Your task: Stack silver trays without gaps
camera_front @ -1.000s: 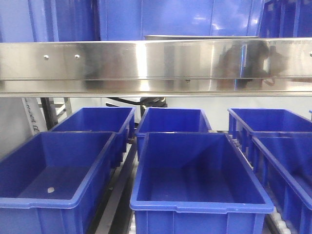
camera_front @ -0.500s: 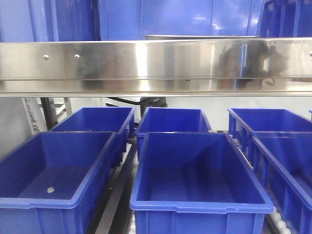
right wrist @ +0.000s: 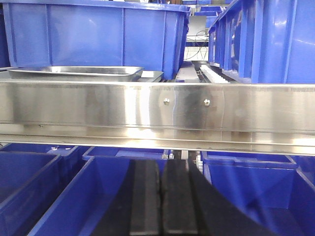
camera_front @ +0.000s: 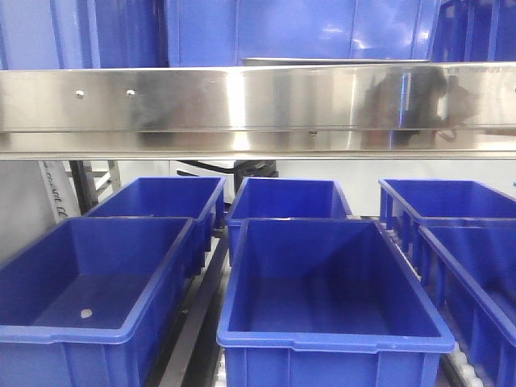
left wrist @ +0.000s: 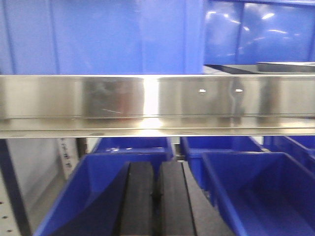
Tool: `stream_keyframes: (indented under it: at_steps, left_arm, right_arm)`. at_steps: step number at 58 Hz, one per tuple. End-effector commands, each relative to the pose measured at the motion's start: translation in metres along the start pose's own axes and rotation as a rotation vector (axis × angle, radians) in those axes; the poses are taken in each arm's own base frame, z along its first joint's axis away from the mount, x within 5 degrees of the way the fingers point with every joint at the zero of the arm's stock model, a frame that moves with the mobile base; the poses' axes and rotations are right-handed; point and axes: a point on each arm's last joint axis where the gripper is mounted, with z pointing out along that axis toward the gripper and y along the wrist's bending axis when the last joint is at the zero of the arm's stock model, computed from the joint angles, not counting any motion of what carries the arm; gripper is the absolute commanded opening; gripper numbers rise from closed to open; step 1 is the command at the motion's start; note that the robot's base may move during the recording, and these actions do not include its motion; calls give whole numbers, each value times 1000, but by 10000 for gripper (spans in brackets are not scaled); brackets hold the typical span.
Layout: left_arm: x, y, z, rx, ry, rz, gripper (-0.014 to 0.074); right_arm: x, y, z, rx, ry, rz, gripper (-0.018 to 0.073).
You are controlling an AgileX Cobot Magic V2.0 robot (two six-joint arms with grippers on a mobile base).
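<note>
Two silver trays lie on the upper shelf behind the steel band. In the right wrist view the upper tray sits to the left, and a second tray's rim shows lower on its right. The left wrist view shows the trays at far right, and the front view only a thin tray rim. My left gripper and right gripper are both shut on nothing. Each hangs below the band, over the blue bins and apart from the trays.
A broad steel band with screws crosses every view in front of the upper shelf. Tall blue bins stand behind the trays. Open blue bins fill the lower level in rows, with a roller track between them.
The front view has shifted slightly, so the bins and band screws sit a few pixels further right. Nothing else has moved.
</note>
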Motion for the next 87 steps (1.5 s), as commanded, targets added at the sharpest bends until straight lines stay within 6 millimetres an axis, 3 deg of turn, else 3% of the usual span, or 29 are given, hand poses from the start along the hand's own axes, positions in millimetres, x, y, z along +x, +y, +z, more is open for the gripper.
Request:
stream_keyframes:
  at_steps: [1, 87]
  left_arm:
    - [-1, 2, -1, -33, -11, -3, -6]
    - [-1, 3, -1, -45, -12, 47, -6]
  right_arm:
    - [-1, 0, 0, -2, -15, 3, -80]
    - [-1, 0, 0, -2, -15, 3, -80]
